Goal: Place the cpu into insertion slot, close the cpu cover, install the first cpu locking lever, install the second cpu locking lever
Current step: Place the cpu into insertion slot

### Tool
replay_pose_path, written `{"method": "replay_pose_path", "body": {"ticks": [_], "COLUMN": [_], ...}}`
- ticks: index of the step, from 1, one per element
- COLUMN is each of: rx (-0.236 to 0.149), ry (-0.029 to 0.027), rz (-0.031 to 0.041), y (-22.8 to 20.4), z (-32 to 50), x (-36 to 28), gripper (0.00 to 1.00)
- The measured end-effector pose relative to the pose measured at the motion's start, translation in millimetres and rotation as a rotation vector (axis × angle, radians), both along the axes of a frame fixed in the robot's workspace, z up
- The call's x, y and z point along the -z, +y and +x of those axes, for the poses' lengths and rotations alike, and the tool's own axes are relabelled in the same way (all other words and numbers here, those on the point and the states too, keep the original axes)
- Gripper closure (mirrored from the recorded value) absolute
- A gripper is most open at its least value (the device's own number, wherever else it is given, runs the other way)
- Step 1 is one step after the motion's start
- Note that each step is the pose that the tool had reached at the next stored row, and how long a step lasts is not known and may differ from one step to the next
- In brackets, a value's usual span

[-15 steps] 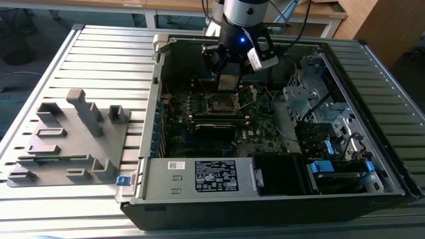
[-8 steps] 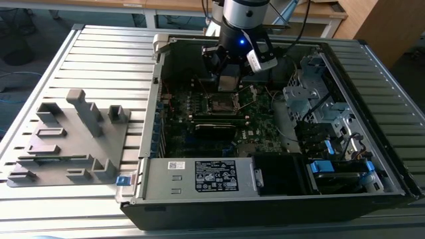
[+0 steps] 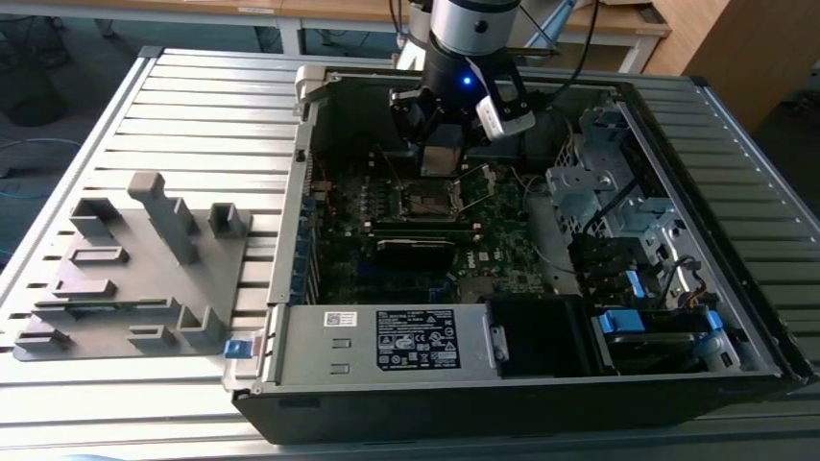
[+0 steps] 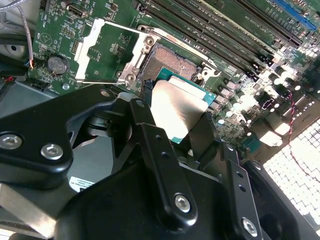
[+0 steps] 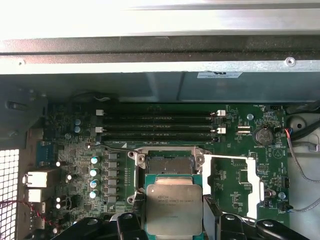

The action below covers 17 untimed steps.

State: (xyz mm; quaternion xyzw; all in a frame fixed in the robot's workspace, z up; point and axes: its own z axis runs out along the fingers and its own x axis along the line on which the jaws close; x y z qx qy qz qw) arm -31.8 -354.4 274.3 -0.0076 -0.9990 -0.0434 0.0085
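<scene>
My gripper (image 3: pixel 440 165) is shut on the cpu (image 5: pixel 174 207), a flat silver-topped square with a green edge, pinched between two black fingers (image 5: pixel 131 222) in both wrist views. The cpu (image 4: pixel 177 110) hangs a little above the green board, tilted in the second wrist view, and overlaps one edge of the insertion slot (image 5: pixel 170 162). That slot (image 4: pixel 167 62) is an open dark square with a silver rim and nothing in it. The cpu cover (image 5: pixel 235 182), a silver frame plate, lies swung open flat beside the slot (image 3: pixel 427 200). In the exterior view the cpu (image 3: pixel 440 158) sits just behind the slot.
The board lies inside an open computer case (image 3: pixel 307 192) on a slatted metal table. Long black memory slots (image 5: pixel 160 125) run beside the socket. A drive cage (image 3: pixel 602 182) fills the exterior view's right, a labelled box (image 3: pixel 410 341) the front. A grey fixture (image 3: pixel 129 269) stands at the exterior view's left.
</scene>
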Motion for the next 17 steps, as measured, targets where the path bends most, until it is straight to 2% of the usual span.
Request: {"method": "replay_pose_path", "body": {"ticks": [5,11,17], "rx": [0.005,0.061,0.065], "ry": [0.0000,0.0001,0.0000], "rz": [0.0000,-0.0001,0.0000], "y": [0.0,0.0,0.0], "z": [0.0,0.0,0.0], "x": [0.2,0.7,0.8], "gripper": [0.46,0.46,0.46]}}
